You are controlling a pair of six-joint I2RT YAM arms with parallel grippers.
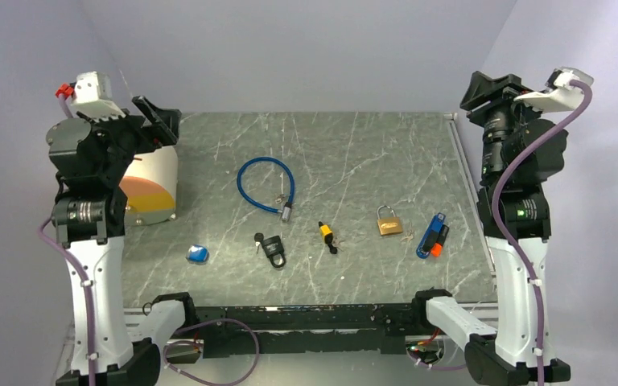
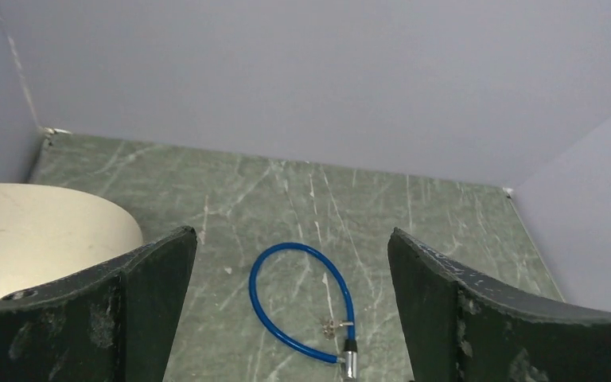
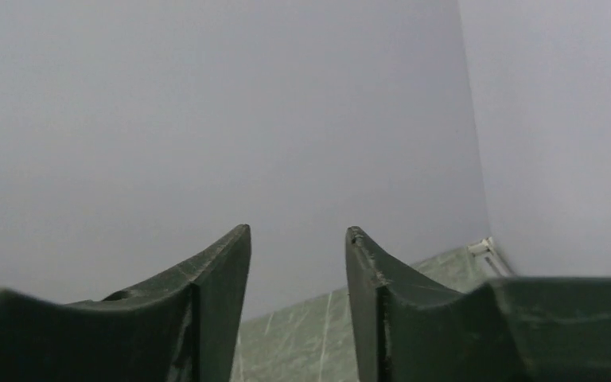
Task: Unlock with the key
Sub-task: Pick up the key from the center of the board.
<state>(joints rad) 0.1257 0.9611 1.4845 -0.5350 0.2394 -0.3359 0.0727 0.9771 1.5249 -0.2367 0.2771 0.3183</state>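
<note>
Three locks lie on the green marble table. A blue cable lock (image 1: 265,183) (image 2: 298,298) lies left of centre with a small key (image 2: 332,326) beside its metal end. Nearer the front is a black padlock (image 1: 273,248) with a key (image 1: 257,239) beside it. A brass padlock (image 1: 388,223) with keys (image 1: 406,237) lies to the right. My left gripper (image 1: 157,119) (image 2: 292,239) is raised at the left, open and empty, looking down on the cable lock. Raised at the right edge, my right gripper (image 1: 491,88) (image 3: 297,231) is open with nothing between its fingers, facing the back wall.
A white cylinder with an orange patch (image 1: 151,183) stands under the left arm. A yellow-and-black item (image 1: 327,235), a blue-orange-black item (image 1: 433,236) and a small blue piece (image 1: 198,254) lie along the front. Grey walls enclose the table on three sides.
</note>
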